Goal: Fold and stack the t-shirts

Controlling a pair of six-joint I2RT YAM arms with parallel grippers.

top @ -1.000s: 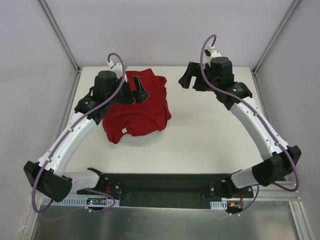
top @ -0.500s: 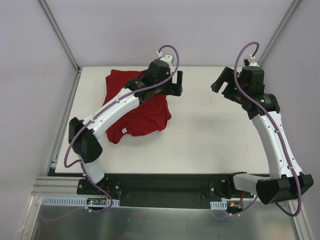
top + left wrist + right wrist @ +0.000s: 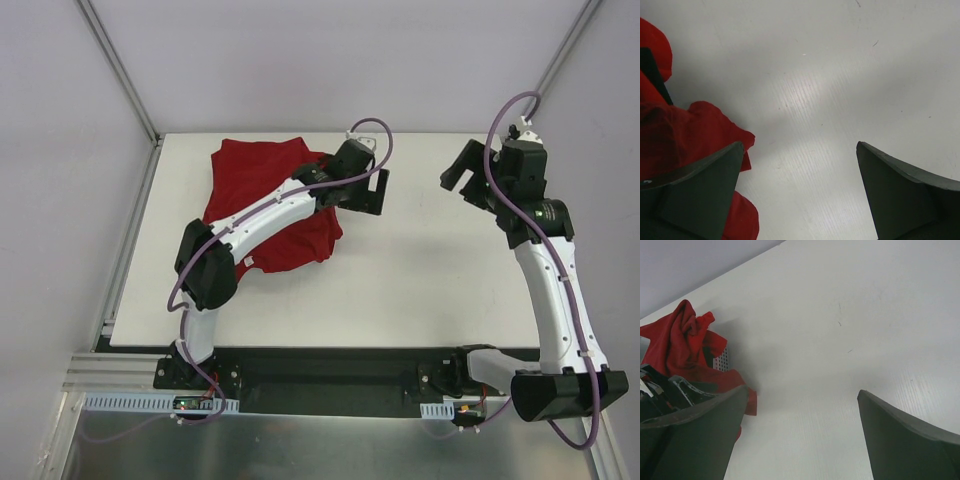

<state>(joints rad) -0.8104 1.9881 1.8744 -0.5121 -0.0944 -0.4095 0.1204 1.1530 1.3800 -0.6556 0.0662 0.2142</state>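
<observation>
A crumpled heap of deep-red t-shirts [image 3: 268, 210] lies at the back left of the white table [image 3: 420, 270], with a small white label [image 3: 248, 262] near its front edge. I cannot tell how many shirts are in it. My left arm reaches across the heap. The left gripper [image 3: 377, 193] hangs open just right of the heap's edge, over bare table. In the left wrist view the left gripper [image 3: 800, 146] is empty, with red cloth [image 3: 685, 135] beside its left finger. My right gripper [image 3: 465, 180] is open and empty at the back right. Its wrist view shows the right gripper [image 3: 802, 390] facing bare table, with the heap [image 3: 680, 340] off to the left.
Grey walls with metal corner posts [image 3: 120, 70] close in the table on three sides. The black base rail [image 3: 330, 375] runs along the near edge. In the right wrist view the left arm's wrist [image 3: 662, 385] shows in front of the red cloth.
My left arm has swung right across the heap, carrying its open gripper from above the cloth to the bare table beside it. My right arm has pulled away to the right. Both grippers stayed open.
</observation>
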